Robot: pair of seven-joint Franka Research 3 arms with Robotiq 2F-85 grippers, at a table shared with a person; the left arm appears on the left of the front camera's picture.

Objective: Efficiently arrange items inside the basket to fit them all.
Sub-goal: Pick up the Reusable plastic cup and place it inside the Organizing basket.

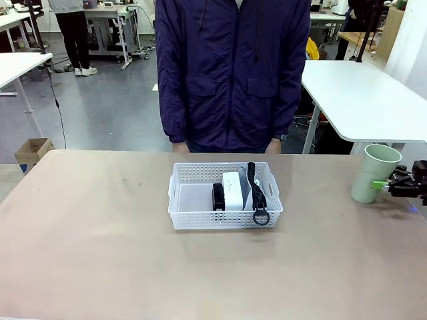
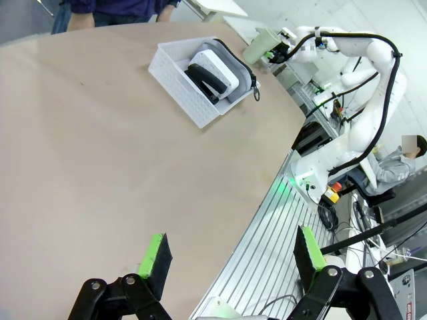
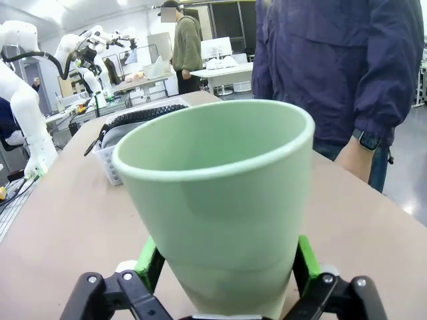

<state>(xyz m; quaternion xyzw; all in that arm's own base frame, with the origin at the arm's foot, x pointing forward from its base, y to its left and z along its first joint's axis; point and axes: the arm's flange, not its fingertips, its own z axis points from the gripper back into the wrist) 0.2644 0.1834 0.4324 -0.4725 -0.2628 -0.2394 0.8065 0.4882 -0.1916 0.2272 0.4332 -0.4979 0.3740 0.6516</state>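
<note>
In the front view you see the basket point(image 1: 225, 197) at the middle of the table point(image 1: 87, 233), just in front of the person point(image 1: 233, 73) standing at the far side. Inside it, the stapler point(image 1: 218, 197), the box point(image 1: 233, 191) and the pouch point(image 1: 250, 190) stand on edge side by side, stapler leftmost, pouch rightmost, its strap point(image 1: 259, 200) hanging over the near wall. The left part of the basket floor is bare. At the far right, the cup point(image 1: 375, 173) stands upright on the table, with the right gripper point(image 1: 381, 185) at its lower side.

In the left wrist view, your left gripper point(image 2: 231, 257) hangs near the table edge with its 2 fingers point(image 2: 155, 257) spread wide and nothing between them. The basket point(image 2: 183, 87) lies well away, and beyond it the cup point(image 2: 260, 47) sits at the right arm's point(image 2: 360, 80) tip.

In the right wrist view, the cup point(image 3: 220, 200) sits upright between the 2 green pads point(image 3: 305, 263), which flank its base; you cannot tell for certain whether they press it. The basket point(image 3: 113, 163) lies behind on the left.
</note>
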